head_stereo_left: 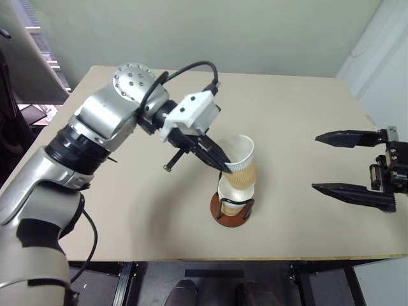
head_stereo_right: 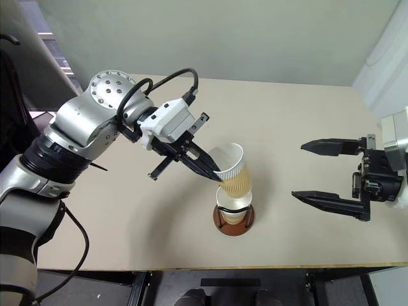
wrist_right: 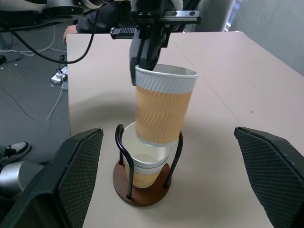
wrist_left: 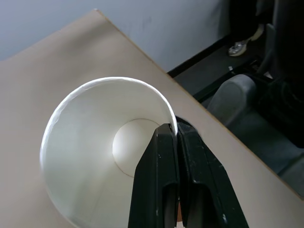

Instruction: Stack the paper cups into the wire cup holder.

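Note:
The wire cup holder (head_stereo_left: 230,215), a reddish-brown disc with black wire loops, stands near the table's front edge with one paper cup (wrist_right: 144,172) seated in it. A second paper cup (head_stereo_left: 241,167), yellow-orange with a white rim, hangs tilted just above that one, its bottom at the lower cup's mouth. My left gripper (head_stereo_left: 224,167) is shut on this upper cup's rim, one finger inside and one outside, as the left wrist view shows (wrist_left: 176,135). My right gripper (head_stereo_left: 330,162) is open, to the right of the holder, with nothing between its fingers.
The beige table (head_stereo_left: 293,121) stretches wide behind and beside the holder. Its front edge runs close below the holder. A grey wall rises behind the table, and a person's hand (wrist_right: 71,31) rests by the far table edge in the right wrist view.

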{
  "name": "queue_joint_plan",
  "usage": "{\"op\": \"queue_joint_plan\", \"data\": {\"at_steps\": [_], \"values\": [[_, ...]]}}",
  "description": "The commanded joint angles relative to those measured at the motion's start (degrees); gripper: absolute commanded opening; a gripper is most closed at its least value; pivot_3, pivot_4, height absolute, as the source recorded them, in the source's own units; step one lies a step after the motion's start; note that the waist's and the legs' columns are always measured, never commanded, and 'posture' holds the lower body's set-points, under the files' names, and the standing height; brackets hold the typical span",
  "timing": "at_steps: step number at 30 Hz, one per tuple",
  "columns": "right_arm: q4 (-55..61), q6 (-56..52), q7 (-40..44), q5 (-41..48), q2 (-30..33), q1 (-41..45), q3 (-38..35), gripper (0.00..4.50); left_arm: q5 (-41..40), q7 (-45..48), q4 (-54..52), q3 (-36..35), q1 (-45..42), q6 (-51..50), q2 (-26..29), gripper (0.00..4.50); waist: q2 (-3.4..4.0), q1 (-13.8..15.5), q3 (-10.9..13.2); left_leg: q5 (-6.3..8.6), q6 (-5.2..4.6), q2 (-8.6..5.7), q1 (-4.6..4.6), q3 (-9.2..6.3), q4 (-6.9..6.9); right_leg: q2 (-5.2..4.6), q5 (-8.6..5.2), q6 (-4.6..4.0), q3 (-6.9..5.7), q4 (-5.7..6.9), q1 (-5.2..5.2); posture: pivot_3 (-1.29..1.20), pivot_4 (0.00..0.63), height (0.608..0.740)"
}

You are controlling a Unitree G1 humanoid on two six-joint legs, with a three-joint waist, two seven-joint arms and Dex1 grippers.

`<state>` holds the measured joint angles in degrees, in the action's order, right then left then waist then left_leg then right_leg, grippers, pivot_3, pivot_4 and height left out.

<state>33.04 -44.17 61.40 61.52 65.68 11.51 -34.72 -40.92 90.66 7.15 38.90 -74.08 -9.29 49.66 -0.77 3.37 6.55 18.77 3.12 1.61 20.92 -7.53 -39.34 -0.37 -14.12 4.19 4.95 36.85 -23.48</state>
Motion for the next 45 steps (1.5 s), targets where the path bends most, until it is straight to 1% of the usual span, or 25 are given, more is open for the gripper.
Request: {"op": "queue_joint_plan", "data": {"at_steps": [1, 6, 11, 12, 14, 17, 20, 21, 23, 24, 26, 29, 32, 34, 38, 39, 41, 43, 45], "values": [[0.76, 0.56, -0.5, 0.17, 0.61, 0.31, -1.6, 4.5, -0.94, 1.84, -2.41, 0.66, 0.03, 1.35, 1.47, 0.04, 0.0, -0.01, 0.0, 0.0, 0.0, 0.0, 0.0, 0.0, 0.01, 0.0, 0.0, 0.0, 0.0, 0.0, 0.0, 0.0, 0.15, 0.74], [1.22, 0.5, -0.46, 0.2, 0.34, -0.36, -2.11, 4.5, 3.7, 1.84, -0.76, 1.67, 0.68, 3.13, 0.57, 0.04, 0.0, 0.01, 0.0, 0.01, -0.01, -0.01, 0.0, -0.02, 0.0, -0.01, 0.0, 0.0, 0.01, 0.0, 0.0, 0.0, 0.15, 0.74], [1.29, 0.57, -0.48, 0.2, 0.49, -0.63, -2.34, 4.5, 3.21, 1.84, -2.03, 2.39, 1.0, 2.36, 0.36, 0.04, 0.0, -0.03, 0.0, 0.01, -0.01, 0.0, 0.01, 0.01, 0.01, -0.02, 0.0, -0.01, 0.01, 0.0, 0.0, 0.0, 0.15, 0.74], [1.31, 0.59, -0.47, 0.17, 0.49, -0.64, -2.32, 4.5, 3.43, 1.84, -2.27, 2.68, 1.13, 2.38, 0.35, 0.44, 0.0, -0.03, 0.0, 0.01, -0.02, 0.0, 0.01, 0.01, 0.01, -0.02, 0.0, -0.01, 0.01, 0.0, 0.0, 0.0, 0.15, 0.74], [1.34, 0.61, -0.46, 0.17, 0.49, -0.66, -2.33, 4.5, 3.48, 1.84, -2.72, 3.06, 1.31, 2.17, 0.34, 0.91, 0.0, -0.03, 0.0, 0.01, -0.02, 0.0, 0.0, 0.01, 0.02, -0.02, 0.0, -0.01, 0.01, 0.0, 0.0, 0.0, 0.15, 0.74], [1.37, 0.64, -0.41, 0.14, 0.48, -0.72, -2.39, 4.5, 3.86, 1.84, -2.57, 2.6, 1.35, 1.92, -0.16, 2.09, 0.0, -0.01, 0.0, 0.01, -0.02, -0.01, 0.01, 0.01, 0.02, -0.03, 0.0, -0.01, 0.02, 0.0, 0.0, 0.0, 0.15, 0.74], [1.31, 0.69, -0.31, 0.13, 0.51, -0.71, -2.37, 4.5, 4.36, 1.84, -2.33, 2.13, 1.38, 1.85, -0.59, 3.13, 0.0, -0.01, 0.0, 0.01, -0.02, -0.01, 0.01, 0.01, 0.02, -0.03, 0.0, -0.01, 0.02, 0.0, 0.0, 0.0, 0.15, 0.74], [1.22, 0.76, -0.25, 0.08, 0.53, -0.64, -2.26, 4.5, 4.64, 1.84, -2.17, 1.86, 1.43, 1.84, -0.81, 3.55, 0.0, -0.02, 0.0, 0.01, -0.02, -0.01, 0.01, 0.01, 0.02, -0.03, 0.0, -0.01, 0.02, 0.0, 0.0, 0.0, 0.15, 0.74], [0.98, 1.06, -0.2, -0.16, 0.47, -0.38, -1.67, 4.5, 5.63, 1.84, -1.63, 0.92, 1.71, 1.93, -1.4, 4.24, 0.0, -0.01, 0.0, 0.01, -0.02, -0.01, 0.01, 0.03, 0.02, -0.03, 0.0, -0.01, 0.02, 0.0, 0.0, 0.0, 0.15, 0.74], [0.83, 1.25, -0.17, -0.31, 0.41, -0.22, -1.26, 4.5, 6.08, 1.84, -1.28, 0.36, 1.89, 1.74, -1.57, 4.48, 0.0, 0.0, 0.0, 0.01, -0.02, -0.01, 0.01, 0.03, 0.03, -0.03, 0.0, -0.01, 0.02, 0.0, 0.0, 0.0, 0.15, 0.74], [0.46, 1.66, 0.02, -0.51, 0.28, 0.12, -0.46, 4.5, 6.78, 1.84, 0.23, -1.96, 2.32, 0.93, -1.97, 4.48, 0.0, -0.04, 0.0, 0.01, -0.02, -0.01, 0.01, 0.03, 0.02, -0.03, 0.0, -0.01, 0.02, 0.0, 0.0, 0.0, 0.15, 0.74], [-1.03, 2.43, 0.83, -1.18, -0.03, 0.67, 1.08, 4.5, 5.95, 1.44, 3.42, -9.01, 3.61, -3.34, -1.94, 4.48, 0.01, -0.08, 0.0, 0.01, -0.02, 0.0, 0.01, 0.07, 0.04, -0.01, 0.0, -0.01, 0.0, 0.02, -0.01, 0.0, 0.15, 0.74], [-3.94, 4.06, 3.06, -3.25, -0.63, 0.9, 4.07, 4.5, 5.92, 0.75, 4.87, -15.09, 7.56, -7.01, 0.61, 4.48, 0.04, -0.16, -0.01, 0.01, -0.02, 0.01, 0.0, 0.07, 0.07, 0.0, 0.01, -0.01, -0.01, 0.02, -0.03, 0.0, 0.15, 0.74], [-6.79, 5.37, 4.83, -5.17, -0.86, 1.28, 6.14, 4.5, 5.75, 1.45, 4.88, -18.98, 12.4, -9.98, 4.41, 4.48, 0.14, -0.51, -0.07, 0.01, -0.02, 0.02, -0.05, 0.04, 0.15, 0.02, 0.0, -0.01, 0.01, 0.02, -0.04, 0.0, 0.15, 0.74], [-12.97, 7.44, 9.31, -8.69, -0.13, 1.91, 8.7, 4.5, 1.98, 1.05, 2.91, -29.47, 23.37, -16.97, 12.21, 4.48, 0.17, -1.05, -0.08, -0.01, 0.02, 0.09, -0.03, 0.06, 0.28, 0.05, 0.0, -0.03, 0.03, 0.07, -0.2, 0.0, 0.15, 0.74], [-13.65, 7.61, 10.03, -8.95, -0.1, 2.07, 8.79, 4.5, 1.77, 0.78, 1.81, -30.94, 25.06, -17.92, 12.97, 4.48, 0.17, -1.07, -0.08, -0.02, 0.04, 0.1, 0.02, 0.04, 0.3, 0.05, 0.0, -0.05, 0.03, 0.05, -0.29, 0.0, 0.15, 0.74], [-15.48, 7.96, 11.23, -9.66, 0.18, 3.07, 9.03, 4.5, 0.27, -0.43, -1.07, -36.36, 31.6, -20.53, 16.26, 4.48, 0.17, -0.91, -0.08, -0.02, 0.05, 0.09, 0.04, 0.04, 0.3, 0.03, 0.0, -0.06, 0.04, 0.02, -0.33, 0.0, 0.15, 0.74], [-16.68, 7.94, 12.17, -9.98, 0.44, 3.81, 8.85, 4.5, -1.52, -1.4, -3.85, -41.47, 36.82, -23.03, 18.21, 4.48, 0.17, -0.64, -0.08, -0.02, 0.04, 0.08, 0.03, 0.02, 0.31, 0.03, -0.02, -0.08, 0.04, 0.02, -0.32, 0.0, 0.15, 0.74], [-17.38, 7.88, 13.09, -10.39, 0.7, 3.96, 8.69, 4.5, -3.43, -2.56, -6.77, -45.96, 40.95, -25.46, 19.03, 4.48, 0.16, -0.54, -0.08, -0.02, 0.04, 0.07, 0.01, 0.03, 0.31, 0.03, -0.02, -0.12, 0.04, 0.04, -0.31, 0.0, 0.15, 0.74]]}}
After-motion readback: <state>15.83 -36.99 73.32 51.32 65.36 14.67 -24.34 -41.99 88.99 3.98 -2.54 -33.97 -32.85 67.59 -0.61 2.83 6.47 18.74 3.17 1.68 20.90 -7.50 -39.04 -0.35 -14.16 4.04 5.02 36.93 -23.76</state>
